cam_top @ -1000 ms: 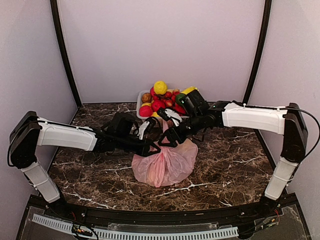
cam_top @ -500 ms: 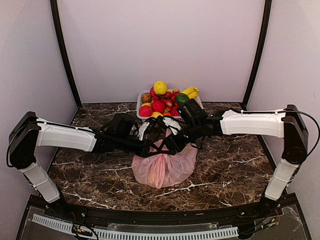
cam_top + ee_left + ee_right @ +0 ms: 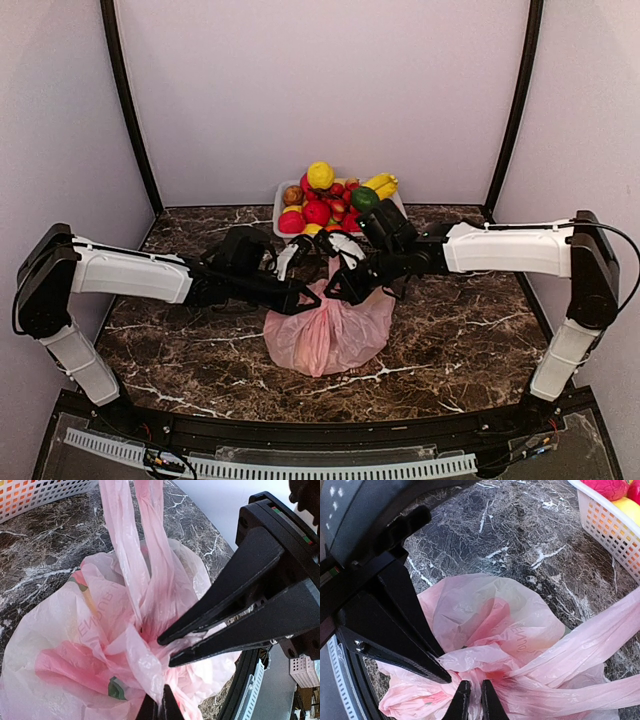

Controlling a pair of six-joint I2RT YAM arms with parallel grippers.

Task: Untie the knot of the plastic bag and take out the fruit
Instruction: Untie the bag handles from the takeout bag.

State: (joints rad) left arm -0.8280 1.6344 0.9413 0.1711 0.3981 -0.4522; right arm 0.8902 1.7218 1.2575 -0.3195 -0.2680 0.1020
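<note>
A translucent pink plastic bag [image 3: 330, 338] sits in the middle of a dark marble table [image 3: 450, 320], between two robot arms. Its top is gathered into a twisted knot [image 3: 150, 630], and two long handle strips [image 3: 132, 535] run from it towards the back. Whatever the bag holds is hidden behind crinkled film; only blurred pink and green patches show. From above, the knot is covered by the two grippers where they meet. The left gripper [image 3: 160, 706] is cut off by the bottom edge of its own camera view. Its fingers are pressed together on a fold of film just below the knot. The right gripper [image 3: 471, 700] reaches in from the opposite side, its fingers narrow, pinching film beside the knot. Behind the bag, a white basket [image 3: 279, 208] holds a heap of colourful fruit [image 3: 320, 195], partly blocked by the right arm.
</note>
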